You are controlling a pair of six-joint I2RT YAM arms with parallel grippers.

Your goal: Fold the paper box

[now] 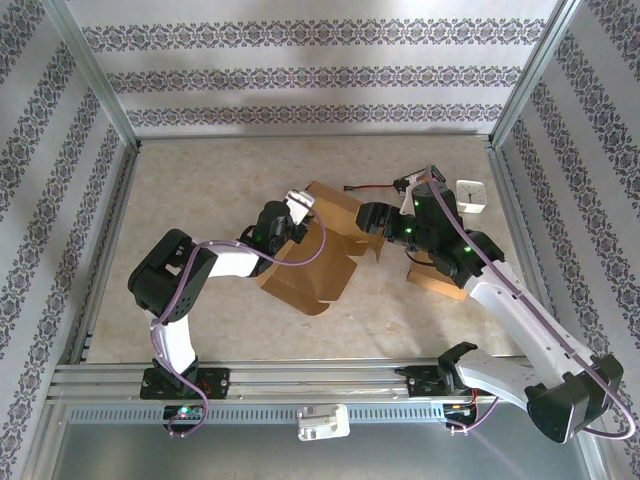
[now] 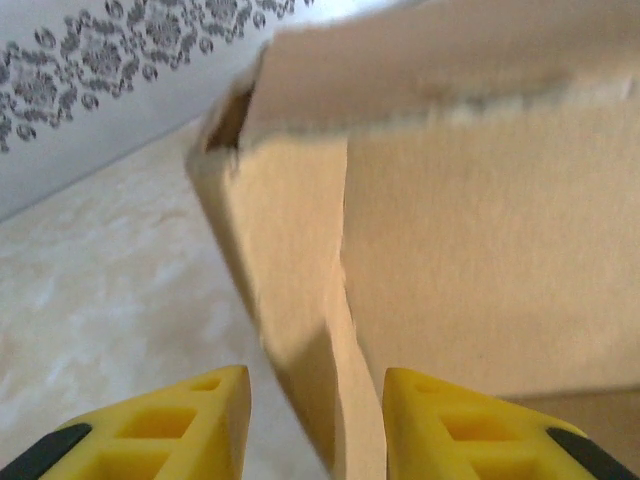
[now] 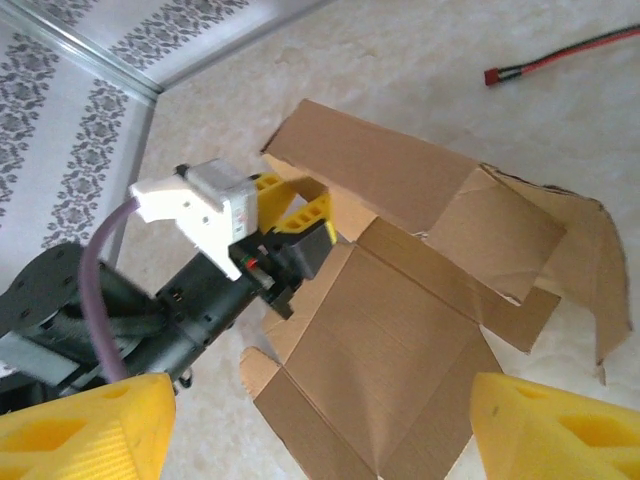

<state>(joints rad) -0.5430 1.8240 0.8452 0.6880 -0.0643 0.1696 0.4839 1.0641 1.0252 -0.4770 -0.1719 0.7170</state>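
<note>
The box [image 1: 312, 268] lies mostly flat at the middle of the desk [image 1: 200, 190], creased panels spread, one flap on the side toward the desk's far-right corner raised; the step in hand looks like lifting the walls, with little folded so far. The left hand [image 2: 318, 405] stands at that flap, jaws part-way apart with the flap's edge between them, close to one finger and free of the other, so it brackets the card rather than pinching it; the right hand [image 3: 320, 430] hovers above the box's right side, jaws wide and empty. Next, I judge, the right hand must come down on a side flap and turn it upright along its crease while the left steadies the wall; thin card may buckle.
</note>
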